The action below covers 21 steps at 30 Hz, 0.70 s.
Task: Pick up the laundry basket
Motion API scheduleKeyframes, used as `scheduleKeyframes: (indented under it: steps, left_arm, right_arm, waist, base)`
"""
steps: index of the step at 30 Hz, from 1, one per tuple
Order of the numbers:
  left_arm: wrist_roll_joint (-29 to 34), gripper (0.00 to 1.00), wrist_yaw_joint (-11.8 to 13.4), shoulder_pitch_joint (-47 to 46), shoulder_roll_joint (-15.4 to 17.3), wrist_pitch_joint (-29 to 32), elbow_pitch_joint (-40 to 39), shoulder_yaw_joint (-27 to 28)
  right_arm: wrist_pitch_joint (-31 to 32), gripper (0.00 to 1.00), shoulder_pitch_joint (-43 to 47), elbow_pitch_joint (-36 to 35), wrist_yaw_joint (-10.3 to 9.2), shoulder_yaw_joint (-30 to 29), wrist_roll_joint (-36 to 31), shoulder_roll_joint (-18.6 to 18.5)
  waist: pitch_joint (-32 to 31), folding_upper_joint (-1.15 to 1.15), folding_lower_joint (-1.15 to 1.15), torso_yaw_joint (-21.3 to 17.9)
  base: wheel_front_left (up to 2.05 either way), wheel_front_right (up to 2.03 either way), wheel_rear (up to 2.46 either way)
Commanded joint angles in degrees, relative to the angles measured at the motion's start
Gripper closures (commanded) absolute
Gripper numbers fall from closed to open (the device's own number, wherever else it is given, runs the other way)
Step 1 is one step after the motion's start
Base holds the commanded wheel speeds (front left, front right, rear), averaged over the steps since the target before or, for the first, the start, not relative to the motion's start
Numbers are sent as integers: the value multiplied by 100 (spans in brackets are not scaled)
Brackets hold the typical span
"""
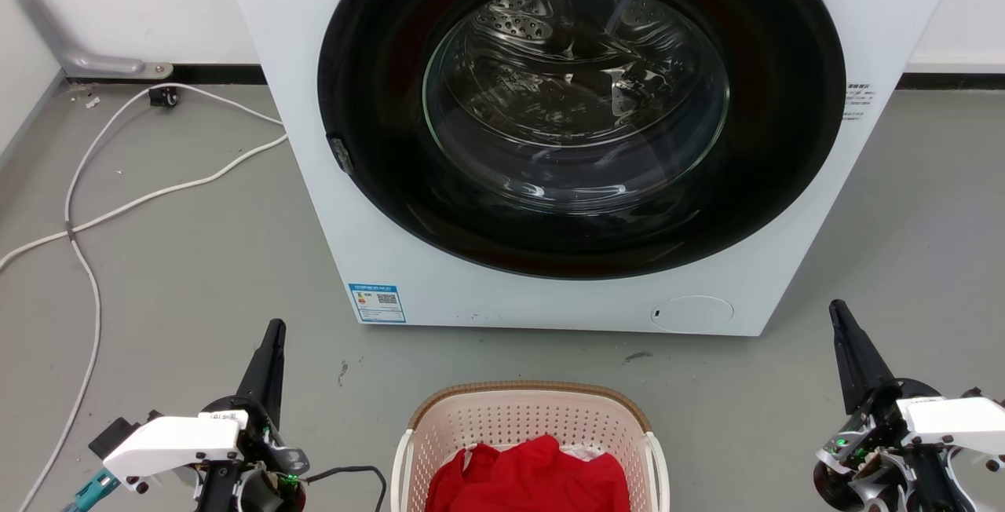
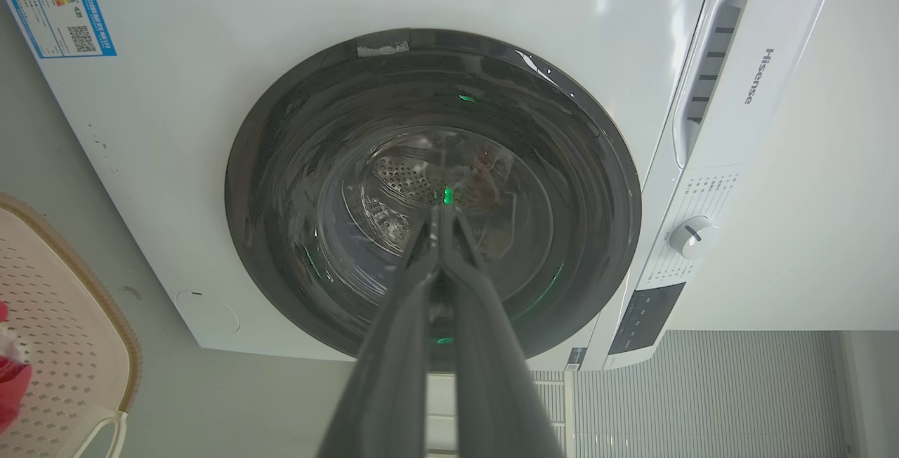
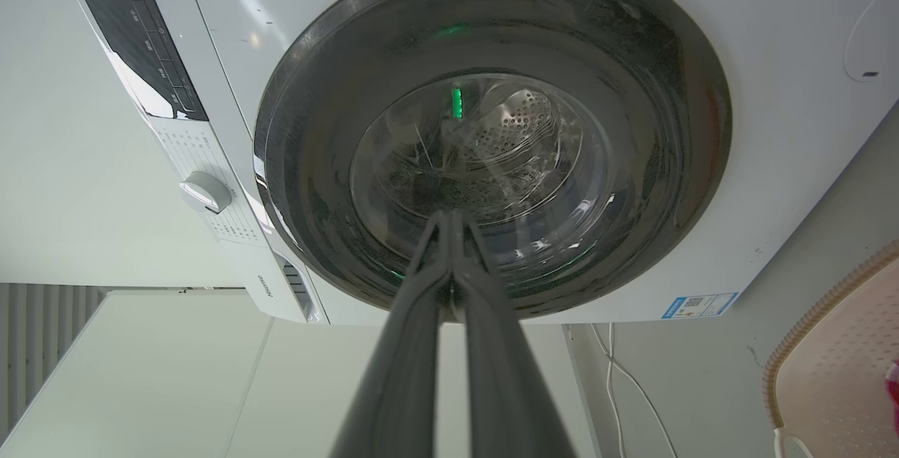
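Observation:
The laundry basket (image 1: 506,418), cream perforated plastic with a brown woven rim, stands on the grey floor at the bottom centre of the head view, with a red garment (image 1: 530,477) inside. Its corner also appears at the left wrist view's lower left as the basket (image 2: 63,345) and at the right wrist view's lower right as the basket (image 3: 836,367). My left gripper (image 1: 275,327) is left of the basket, fingers pressed together and holding nothing. My right gripper (image 1: 836,308) is well to the basket's right, also shut and holding nothing. Both point toward the washing machine.
A white front-loading washing machine (image 1: 392,206) with a dark round glass door (image 1: 581,104) stands just beyond the basket. White cables (image 1: 94,213) trail over the floor at the left, near a grey pipe (image 1: 71,49) along the wall.

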Motion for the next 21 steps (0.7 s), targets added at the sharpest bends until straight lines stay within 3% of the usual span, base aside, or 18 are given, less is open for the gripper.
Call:
scheduleKeyframes:
  steps: [1, 19, 20, 21]
  left_arm:
    - [-10, 100, -14, -36, -10, 10, -4, 16]
    - [-11, 100, -14, -36, -10, 10, -4, 16]
    - [0, 0, 1, 0, 0, 0, 1, 0]
    - [1, 0, 1, 16, -2, -3, 40, -7]
  right_arm:
    - [7, 100, -64, 5, -2, 3, 19, 9]
    - [7, 100, -64, 5, -2, 3, 19, 9]
    - [0, 0, 0, 2, 0, 0, 0, 0]
    - [-2, 0, 23, 35, 0, 2, -3, 2]
  waist:
    - [0, 0, 0, 0]
    - [0, 0, 0, 0]
    - [0, 0, 0, 0]
    - [0, 0, 0, 0]
  base:
    - [0, 0, 0]
    - [0, 0, 0]
    - [0, 0, 0]
    - [0, 0, 0]
